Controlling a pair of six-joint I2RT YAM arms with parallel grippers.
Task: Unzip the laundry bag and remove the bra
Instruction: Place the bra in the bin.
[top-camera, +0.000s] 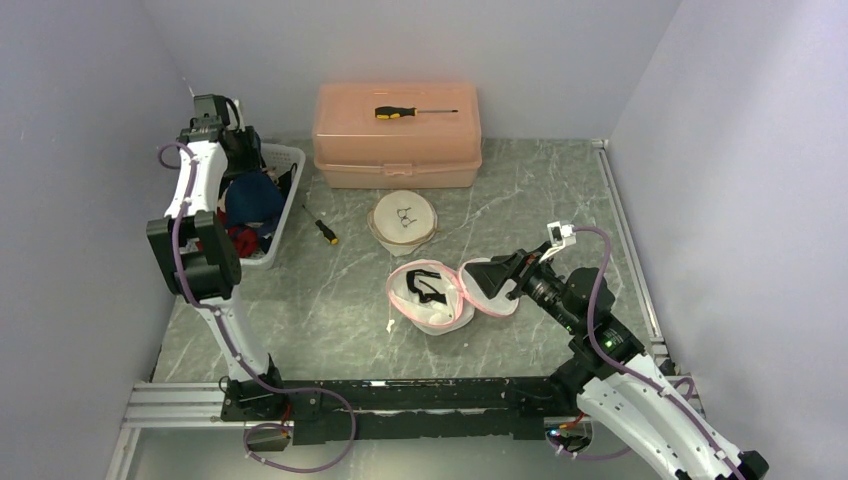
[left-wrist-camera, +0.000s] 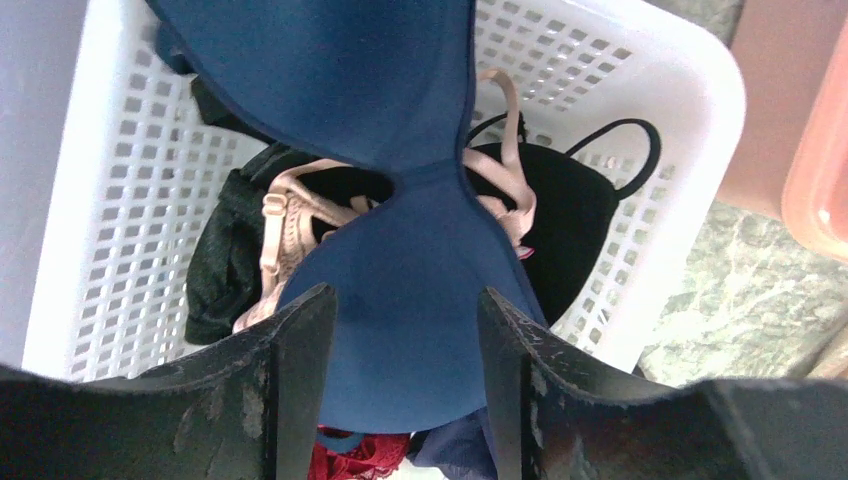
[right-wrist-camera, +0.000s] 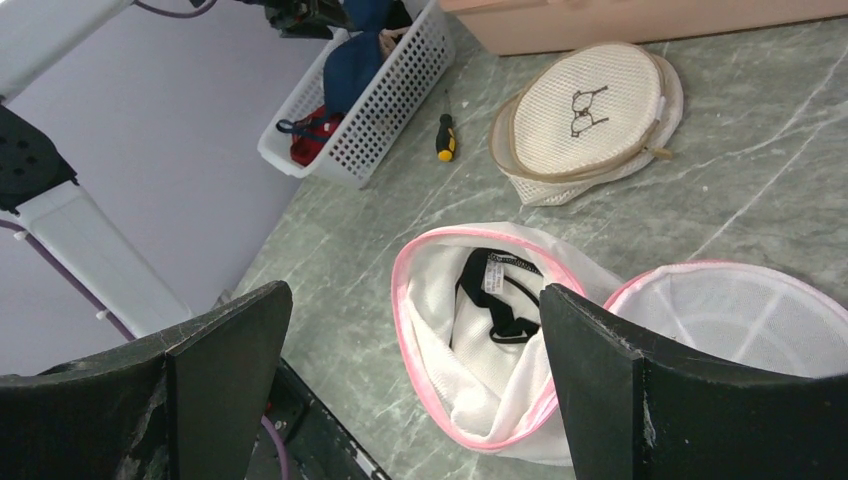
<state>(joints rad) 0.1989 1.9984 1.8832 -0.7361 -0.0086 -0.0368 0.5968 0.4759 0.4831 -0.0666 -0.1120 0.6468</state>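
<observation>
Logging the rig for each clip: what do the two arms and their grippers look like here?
The left arm and right arm are white shells joined by black joint housings, each with a purple cable running along it. A small green light glows on the right arm. The left gripper and right gripper have broad matte-black fingers, scuffed grey at the edges.

The pink-trimmed white mesh laundry bag lies unzipped near the worktop's centre. Its round lid is flipped open toward 3 o'clock, and a black strap shows inside. The blue bra lies on other garments in the white basket at 10 o'clock.
</observation>
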